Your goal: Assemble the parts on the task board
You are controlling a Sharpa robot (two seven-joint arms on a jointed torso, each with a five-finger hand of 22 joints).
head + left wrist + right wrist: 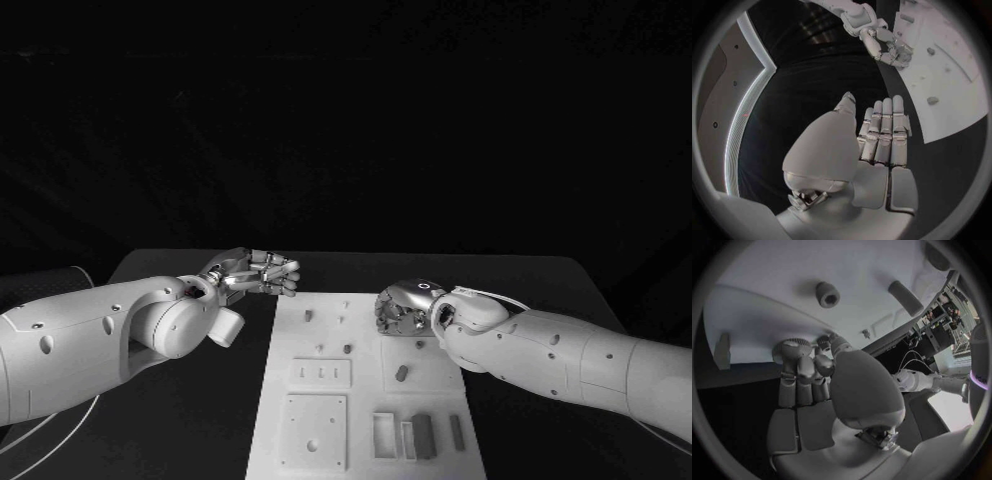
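a black table (188, 420) under dark cloth backdrop (346, 120); white cable (58, 425) beside it.

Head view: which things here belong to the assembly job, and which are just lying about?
Job: task board; parts on it, such as the peg and the bars; right hand over the board; left hand beside it.
Lying about: the white cable beside the table.

The task board (289, 360), a long white plate, lies in the middle of the worktop (173, 420). The left hand (257, 273) hovers off the board's far left corner, fingers nearly straight, holding nothing. The right hand (404, 307) rests over the board's far right part, among small grey parts (402, 373)
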